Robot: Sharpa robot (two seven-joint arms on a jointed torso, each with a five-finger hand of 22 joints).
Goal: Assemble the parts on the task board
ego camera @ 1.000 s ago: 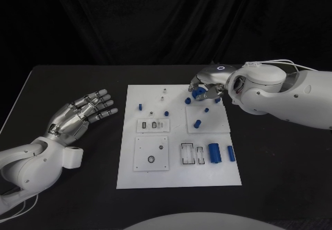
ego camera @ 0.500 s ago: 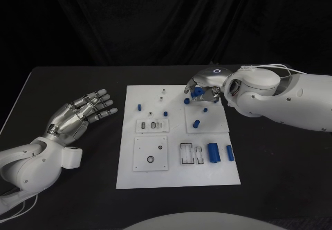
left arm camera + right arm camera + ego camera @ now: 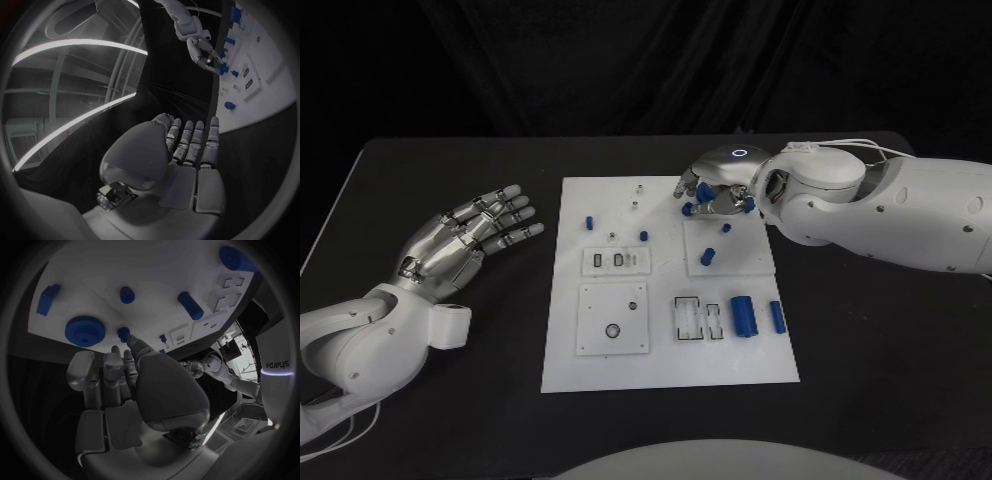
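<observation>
The white task board (image 3: 589,360) lies mid-table with small blue parts on it. My right hand (image 3: 718,190) hovers low over the board's far edge, fingers pointing down at it. A blue gear (image 3: 85,330) lies flat just beyond my fingertips (image 3: 81,365). My thumb tip reaches a small blue peg (image 3: 124,333). Whether either part is gripped is hidden. Other blue pegs (image 3: 708,257) and two blue cylinders (image 3: 744,316) lie farther along the board. My left hand (image 3: 462,240) rests off the board's left side, fingers spread and holding nothing.
White insert plates (image 3: 615,318) with slots and holes sit on the board's left half. A slotted holder (image 3: 698,318) stands beside the cylinders. Bare black table (image 3: 877,350) surrounds the board.
My right hand has drifted slightly left over the board's far edge, and its arm has followed. The left hand has not moved.
</observation>
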